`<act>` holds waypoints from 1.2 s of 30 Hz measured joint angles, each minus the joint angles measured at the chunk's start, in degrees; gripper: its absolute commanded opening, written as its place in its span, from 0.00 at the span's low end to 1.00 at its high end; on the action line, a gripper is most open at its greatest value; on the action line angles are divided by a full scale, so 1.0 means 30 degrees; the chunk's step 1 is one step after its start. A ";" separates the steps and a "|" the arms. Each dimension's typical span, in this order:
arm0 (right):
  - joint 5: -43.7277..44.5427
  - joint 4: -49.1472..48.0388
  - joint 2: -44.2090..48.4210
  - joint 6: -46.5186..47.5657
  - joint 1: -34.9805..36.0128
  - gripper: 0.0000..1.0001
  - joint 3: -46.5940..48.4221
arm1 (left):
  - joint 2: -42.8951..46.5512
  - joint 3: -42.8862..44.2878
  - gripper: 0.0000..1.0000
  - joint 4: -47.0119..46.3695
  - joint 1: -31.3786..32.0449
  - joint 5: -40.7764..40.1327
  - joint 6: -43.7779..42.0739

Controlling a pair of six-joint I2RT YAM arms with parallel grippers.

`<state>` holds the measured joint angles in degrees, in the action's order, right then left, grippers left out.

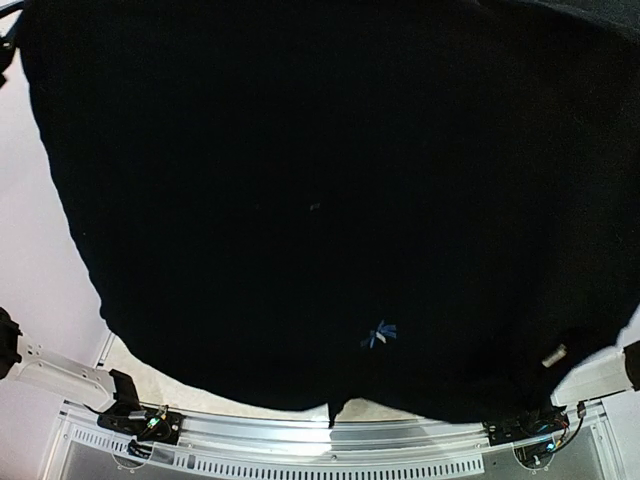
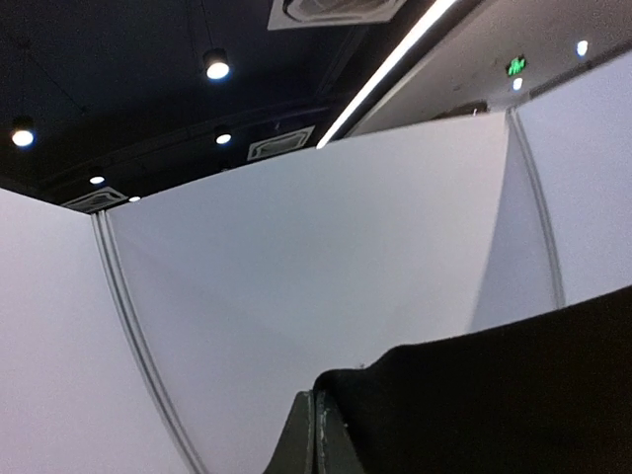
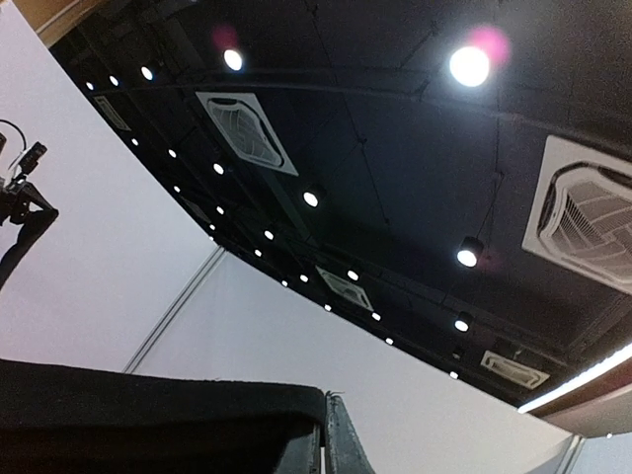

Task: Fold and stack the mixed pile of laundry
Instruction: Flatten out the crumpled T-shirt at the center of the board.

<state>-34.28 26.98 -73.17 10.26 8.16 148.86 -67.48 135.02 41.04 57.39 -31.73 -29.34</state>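
One black T-shirt [image 1: 300,200] (spread wide) pinched by two end effectors [image 2: 314,430] [image 3: 324,434].

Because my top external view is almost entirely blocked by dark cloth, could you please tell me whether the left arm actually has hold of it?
Observer: Yes. The left wrist view shows the left gripper with its jaws closed on an edge of the black T-shirt, which runs off to the right of the frame.
Operator: Thank you. Is the right arm holding it as well?
Observer: It is. In the right wrist view the right gripper has its jaws closed on another edge of the shirt, and the cloth stretches away to the left.
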 measured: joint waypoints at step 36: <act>0.8626 -0.2667 -1.4258 0.3075 0.0692 0.00 -1.7427 | -1.2662 -1.5285 0.00 -0.2171 -1.0411 0.1384 0.6965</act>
<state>-8.40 18.98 -115.94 19.49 10.24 96.57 -105.47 89.17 34.52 26.15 -27.57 -8.45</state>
